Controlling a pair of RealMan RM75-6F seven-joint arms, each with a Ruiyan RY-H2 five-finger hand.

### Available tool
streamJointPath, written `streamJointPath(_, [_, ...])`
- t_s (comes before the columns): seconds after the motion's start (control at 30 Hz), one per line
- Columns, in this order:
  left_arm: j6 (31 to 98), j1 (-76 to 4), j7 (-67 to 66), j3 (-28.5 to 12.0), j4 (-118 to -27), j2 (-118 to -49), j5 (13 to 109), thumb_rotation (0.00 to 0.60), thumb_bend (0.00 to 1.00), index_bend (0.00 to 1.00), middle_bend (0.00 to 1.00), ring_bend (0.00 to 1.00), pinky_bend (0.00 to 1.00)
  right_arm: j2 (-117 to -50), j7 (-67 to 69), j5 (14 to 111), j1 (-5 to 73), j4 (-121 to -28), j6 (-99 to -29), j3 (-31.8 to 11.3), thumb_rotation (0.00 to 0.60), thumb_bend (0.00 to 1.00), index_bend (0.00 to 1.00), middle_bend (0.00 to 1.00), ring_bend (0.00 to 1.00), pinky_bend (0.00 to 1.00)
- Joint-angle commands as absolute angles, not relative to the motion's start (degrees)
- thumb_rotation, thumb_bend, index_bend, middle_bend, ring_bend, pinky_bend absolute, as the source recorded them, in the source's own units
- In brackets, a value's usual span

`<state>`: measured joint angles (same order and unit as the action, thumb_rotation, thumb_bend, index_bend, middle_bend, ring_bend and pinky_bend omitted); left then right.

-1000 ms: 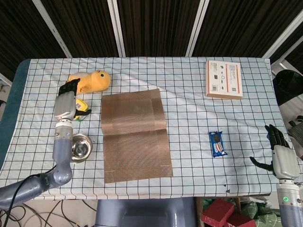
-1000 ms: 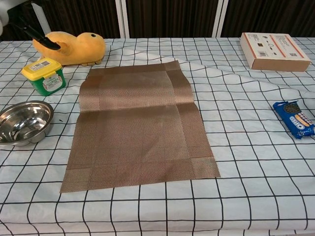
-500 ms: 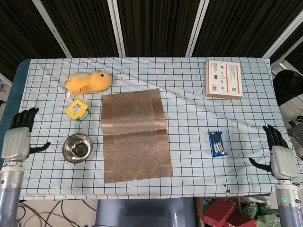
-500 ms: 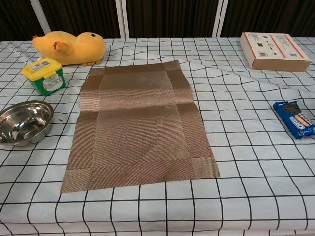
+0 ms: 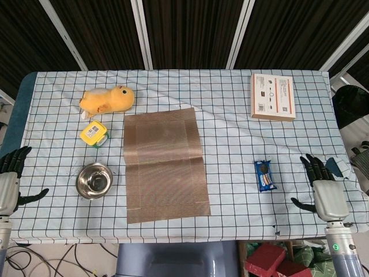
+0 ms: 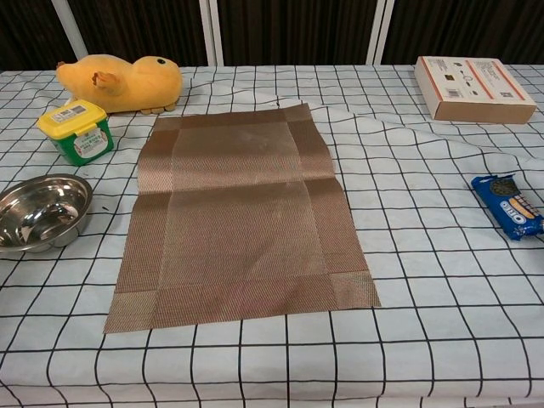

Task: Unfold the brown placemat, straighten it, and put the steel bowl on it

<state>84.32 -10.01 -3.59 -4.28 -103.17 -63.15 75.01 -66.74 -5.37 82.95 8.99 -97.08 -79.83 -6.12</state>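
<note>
Both hands [image 5: 10,186] [image 5: 327,196] seemingly empty; bowl [image 5: 94,180] beside placemat [image 5: 164,164].

The placemat [image 6: 238,217] lies unfolded and flat on the checked tabletop [image 6: 425,280], a crease running across its middle. The bowl [image 6: 41,212] sits upright on the cloth left of it, apart from the mat. Behind the bowl stands a green tub [image 6: 75,131] with a yellow lid, and beyond that a yellow plush [image 6: 123,83]. At right lie a blue cookie pack [image 6: 510,206] and a box [image 6: 473,87].
</note>
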Motion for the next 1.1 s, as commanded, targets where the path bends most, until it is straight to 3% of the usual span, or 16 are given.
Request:
streamJointPath(0.03, [83.9, -10.0, -2.7, -4.7, -102.8, -63.1, 75.0, 0.6, 0.04, 0.05, 0.05, 0.0, 0.03, -67.2, -8.4, 84.7, 11.0, -99.3, -77.4, -5.2, 0.6, 0.01, 0.0, 0.0, 0.01, 0.16])
streamJointPath(0.43, [83.2, -9.8, -1.6, -5.7, -102.3, -63.3, 75.0, 0.6, 0.04, 0.05, 0.05, 0.0, 0.03, -76.1, -21.1, 83.6, 20.4, -102.7, -64.7, -5.1, 0.6, 0.02, 0.0, 0.0, 0.01, 0.16])
streamJointPath(1.1, [82.8, -9.6, -1.6, -6.7, -101.6, -63.8, 74.7, 0.6, 0.04, 0.05, 0.05, 0.0, 0.03, -85.3, -25.1, 80.1, 23.5, -102.2, -61.5, -3.5, 0.6, 0.07, 0.0, 0.0, 0.01, 0.16])
